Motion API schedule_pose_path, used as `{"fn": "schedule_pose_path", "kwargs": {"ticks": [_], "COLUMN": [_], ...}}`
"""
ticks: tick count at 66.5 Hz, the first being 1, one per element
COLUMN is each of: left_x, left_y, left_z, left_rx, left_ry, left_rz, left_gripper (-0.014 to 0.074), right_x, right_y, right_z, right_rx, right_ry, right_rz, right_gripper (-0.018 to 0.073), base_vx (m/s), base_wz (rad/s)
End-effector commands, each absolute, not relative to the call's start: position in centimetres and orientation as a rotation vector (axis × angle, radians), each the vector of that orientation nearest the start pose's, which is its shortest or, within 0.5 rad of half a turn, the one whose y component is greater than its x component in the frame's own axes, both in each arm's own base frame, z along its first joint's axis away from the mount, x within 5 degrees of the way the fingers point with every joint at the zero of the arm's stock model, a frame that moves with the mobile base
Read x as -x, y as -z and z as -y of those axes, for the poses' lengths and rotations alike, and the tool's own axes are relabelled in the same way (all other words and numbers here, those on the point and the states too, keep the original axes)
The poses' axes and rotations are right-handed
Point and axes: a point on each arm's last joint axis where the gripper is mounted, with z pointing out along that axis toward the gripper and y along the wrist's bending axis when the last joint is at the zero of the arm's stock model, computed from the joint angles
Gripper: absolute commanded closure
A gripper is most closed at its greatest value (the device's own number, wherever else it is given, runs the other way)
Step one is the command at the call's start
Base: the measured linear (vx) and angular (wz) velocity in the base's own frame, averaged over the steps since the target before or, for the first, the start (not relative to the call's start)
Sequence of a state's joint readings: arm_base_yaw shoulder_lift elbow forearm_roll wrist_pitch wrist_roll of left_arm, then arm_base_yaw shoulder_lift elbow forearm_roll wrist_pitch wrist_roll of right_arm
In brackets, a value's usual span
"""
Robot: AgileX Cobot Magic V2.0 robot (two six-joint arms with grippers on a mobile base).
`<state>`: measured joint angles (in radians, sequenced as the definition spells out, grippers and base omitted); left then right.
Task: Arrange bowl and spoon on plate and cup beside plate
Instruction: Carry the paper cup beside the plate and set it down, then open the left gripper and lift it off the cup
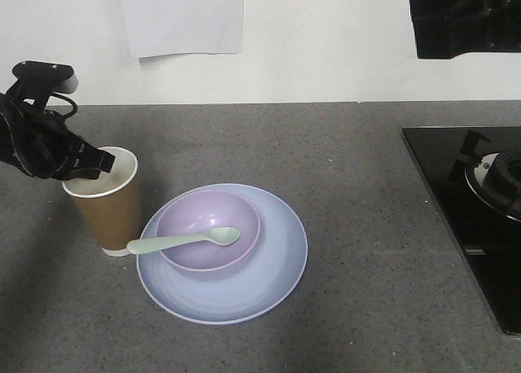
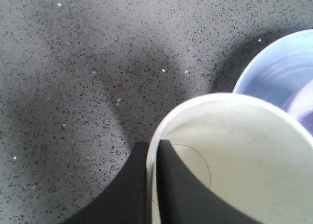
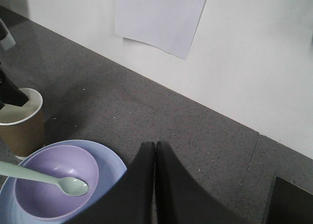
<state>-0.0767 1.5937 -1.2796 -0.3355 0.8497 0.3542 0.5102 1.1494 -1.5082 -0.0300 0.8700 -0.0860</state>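
Evidently left gripper (image 1: 91, 163) pinches the cup (image 1: 106, 204) rim, seating it at left-centre against the plate (image 1: 277, 269); right gripper (image 3: 155, 150) clenched, empty.

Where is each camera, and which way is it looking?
Exterior front-facing: high in front, looking down at the counter; left end effector pinches the cup, right arm at the top corner.
Left wrist-mounted: on the left arm, looking straight down into the cup; dark fingers straddle its rim.
Right wrist-mounted: on the raised right arm, facing the wall; its closed end effector shows.
Shared: all three show the cup and plate.
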Motion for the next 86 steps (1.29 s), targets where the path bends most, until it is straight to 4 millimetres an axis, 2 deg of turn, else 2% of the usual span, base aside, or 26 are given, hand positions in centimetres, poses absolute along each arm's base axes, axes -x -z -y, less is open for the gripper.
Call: {"fn": "schedule_pose_path", "kwargs": {"ticks": [1,14,28,37,50,67,76,86], "left_x": [-33.4,-33.4,-33.3,-33.2,-33.1,-32.6,-32.0,-31.2], "left_y": [-30.3,-30.3,-30.4,-30.6,-32.0,-35.3,-37.9,-41.9], "left_z": [5.2,5.2,5.2,5.2,5.2,5.2,5.2,4.9], "left_rx": [-0.344,-0.351,-0.353,-0.352,-0.364,-0.394,-0.409,-0.356], "left_ry": [0.332,0.334,0.334,0.333,0.335,0.324,0.302,0.282], "left_rz": [-2.541,-2.547,-2.548,-2.540,-2.515,-2.452,-2.385,-2.264], "left_gripper": [0.0577,0.0483,0.0269,0.0184,0.0174,0.0174,0.0174,0.0187], "right_x": [-18.8,-18.8,-18.8,-18.8,-18.8,-18.8,-18.8,-18.8], "right_y": [-50.3,-50.3,-50.3,-50.3,-50.3,-50.3,-50.2,-50.3], "right_z": [-10.1,-10.1,-10.1,-10.1,-10.1,-10.1,-10.1,-10.1], "right_rx": [0.564,0.564,0.564,0.564,0.564,0.564,0.566,0.563], "right_ry": [-0.233,-0.233,-0.233,-0.233,-0.233,-0.234,-0.233,-0.234], "right_rz": [-1.810,-1.810,-1.810,-1.811,-1.811,-1.813,-1.817,-1.809], "right_gripper": [0.0570,0.0570,0.0570,0.0570,0.0570,0.0570,0.0570,0.0570], "base_vx": [0.00,0.00,0.00,0.00,0.00,0.00,0.00,0.00], "base_wz": [0.00,0.00,0.00,0.00,0.00,0.00,0.00,0.00]}}
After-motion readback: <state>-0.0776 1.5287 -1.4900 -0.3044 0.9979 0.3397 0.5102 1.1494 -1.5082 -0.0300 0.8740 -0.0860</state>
